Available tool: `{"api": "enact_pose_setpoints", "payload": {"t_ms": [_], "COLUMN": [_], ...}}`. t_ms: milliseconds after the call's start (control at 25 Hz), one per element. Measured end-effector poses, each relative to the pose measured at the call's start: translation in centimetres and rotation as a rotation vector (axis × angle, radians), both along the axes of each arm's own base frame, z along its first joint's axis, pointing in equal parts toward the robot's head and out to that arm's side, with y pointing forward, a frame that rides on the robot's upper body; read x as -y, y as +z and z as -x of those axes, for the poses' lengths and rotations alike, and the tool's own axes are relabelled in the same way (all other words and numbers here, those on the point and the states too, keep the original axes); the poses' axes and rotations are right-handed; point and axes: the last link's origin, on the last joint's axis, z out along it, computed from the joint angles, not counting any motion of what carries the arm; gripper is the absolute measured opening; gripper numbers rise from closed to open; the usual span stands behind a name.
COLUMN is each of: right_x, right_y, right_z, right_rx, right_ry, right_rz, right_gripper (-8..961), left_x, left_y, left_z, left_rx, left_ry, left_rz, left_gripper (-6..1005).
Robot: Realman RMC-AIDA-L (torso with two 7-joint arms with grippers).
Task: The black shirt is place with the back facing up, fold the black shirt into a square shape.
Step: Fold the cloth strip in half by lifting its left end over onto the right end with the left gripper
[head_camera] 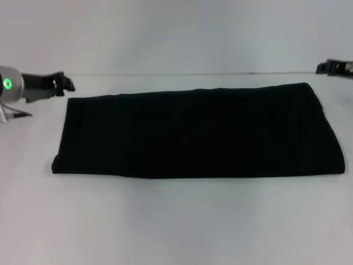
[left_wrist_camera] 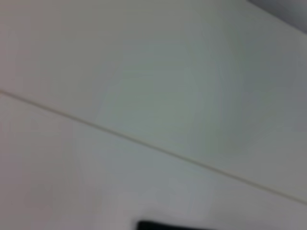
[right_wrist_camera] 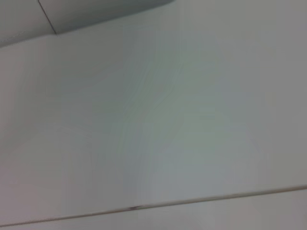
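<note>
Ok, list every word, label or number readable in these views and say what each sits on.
None can be read. The black shirt shows only plain folded fabric, with no print in view. The white table carries no markings. The right wrist view shows bare surface only, the left also an edge of the shirt.

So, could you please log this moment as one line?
black shirt: folded wide rectangle, not square | left tool: far-left, off shirt | right tool: far-right, off shirt

bg: plain white wall (head_camera: 176, 33) | white tabletop (head_camera: 176, 226) | thin seam at far edge
</note>
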Motion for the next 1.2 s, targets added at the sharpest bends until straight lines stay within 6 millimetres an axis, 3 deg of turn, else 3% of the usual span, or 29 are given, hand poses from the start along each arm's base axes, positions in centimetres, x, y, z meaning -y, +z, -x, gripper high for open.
{"api": "enact_pose_setpoints", "payload": {"t_ms": [240, 440, 840, 1200], "right_x": [-0.1, 1.3, 3.5, 4.0], "right_y": [3.2, 3.5, 5.3, 5.8], "right_z": [1.7, 1.3, 1.2, 1.2], "right_rx": [-0.075, -0.138, -0.219, -0.250], "right_ry": [0.000, -0.028, -0.094, -0.100], "right_rz": [0.080, 0.157, 0.318, 0.332], "right_gripper": [339, 517, 554, 554], "left_x": [1.0, 3.0, 8.6, 11.9], "left_y": [2.7, 3.2, 3.1, 0.1], "left_z": [-2.2, -0.7, 3.3, 6.3], "left_rx": [0.148, 0.296, 0.423, 0.484], "left_ry": [-0.061, -0.036, 0.052, 0.187], "left_rz": [0.045, 0.103, 0.207, 0.257], "left_gripper": [249, 445, 540, 542]}}
